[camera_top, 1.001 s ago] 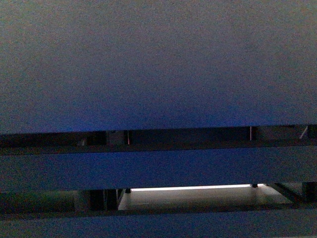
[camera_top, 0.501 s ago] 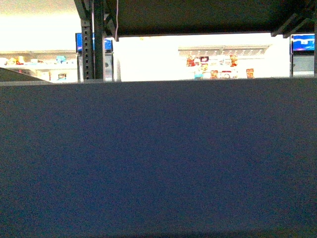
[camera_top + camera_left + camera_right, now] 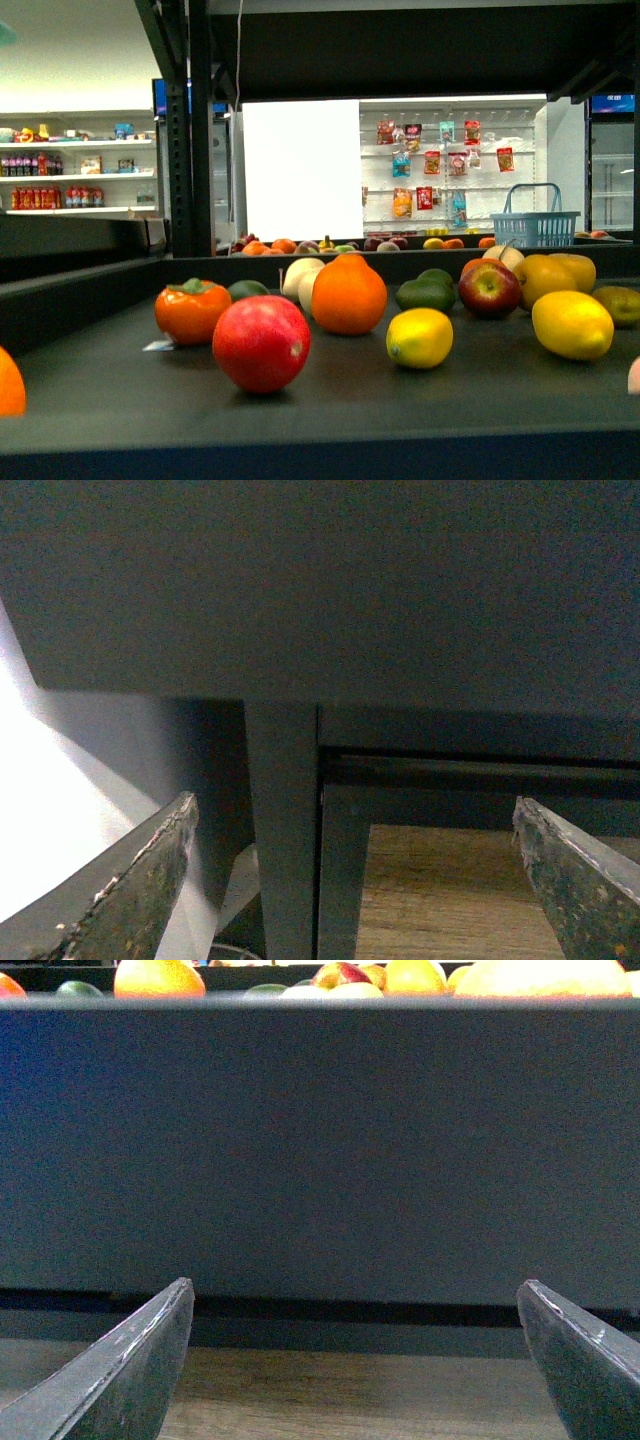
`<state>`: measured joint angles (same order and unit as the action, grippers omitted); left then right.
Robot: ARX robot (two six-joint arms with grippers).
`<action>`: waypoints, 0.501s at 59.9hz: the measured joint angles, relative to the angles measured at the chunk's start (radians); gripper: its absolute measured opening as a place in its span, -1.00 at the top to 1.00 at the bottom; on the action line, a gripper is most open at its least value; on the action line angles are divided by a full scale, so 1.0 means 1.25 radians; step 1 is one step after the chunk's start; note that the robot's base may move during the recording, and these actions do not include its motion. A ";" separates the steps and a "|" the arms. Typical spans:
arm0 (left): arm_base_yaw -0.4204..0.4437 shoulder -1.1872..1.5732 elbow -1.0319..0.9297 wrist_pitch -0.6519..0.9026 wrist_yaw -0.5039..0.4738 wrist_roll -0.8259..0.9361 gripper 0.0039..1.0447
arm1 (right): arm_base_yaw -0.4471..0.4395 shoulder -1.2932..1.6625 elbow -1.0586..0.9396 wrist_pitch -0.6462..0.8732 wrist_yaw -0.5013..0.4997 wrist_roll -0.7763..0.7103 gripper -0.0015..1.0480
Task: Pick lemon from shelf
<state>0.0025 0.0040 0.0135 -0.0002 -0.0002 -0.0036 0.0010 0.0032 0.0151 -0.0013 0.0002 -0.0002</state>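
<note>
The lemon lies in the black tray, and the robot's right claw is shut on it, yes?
No: the right gripper is open and empty, facing the shelf from outside its wall, as the right wrist view shows. The lemon does lie in the tray.

The left hand (image 3: 352,805) has two flat, wedge-shaped fingers (image 3: 135,900). They are dark grey, their faces mottled with brownish-green wear and pale chips along the edges. The right hand (image 3: 355,1285) has the same tapering dark grey fingers (image 3: 120,1380), smoother and cleaner, with a thin light line along each inner edge.
</note>
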 joint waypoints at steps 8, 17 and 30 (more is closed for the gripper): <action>0.000 0.000 0.000 0.000 0.001 0.000 -0.85 | 0.000 0.000 0.000 0.000 0.000 0.000 -0.86; 0.000 0.000 0.000 0.000 0.000 0.000 -0.85 | 0.000 0.000 0.000 0.000 0.000 0.000 -0.86; 0.000 0.000 0.000 0.000 0.000 0.000 -0.85 | 0.000 0.000 0.000 0.000 0.000 0.000 -0.86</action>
<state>0.0025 0.0040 0.0135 -0.0002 0.0002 -0.0040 0.0010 0.0032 0.0151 -0.0013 0.0002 -0.0006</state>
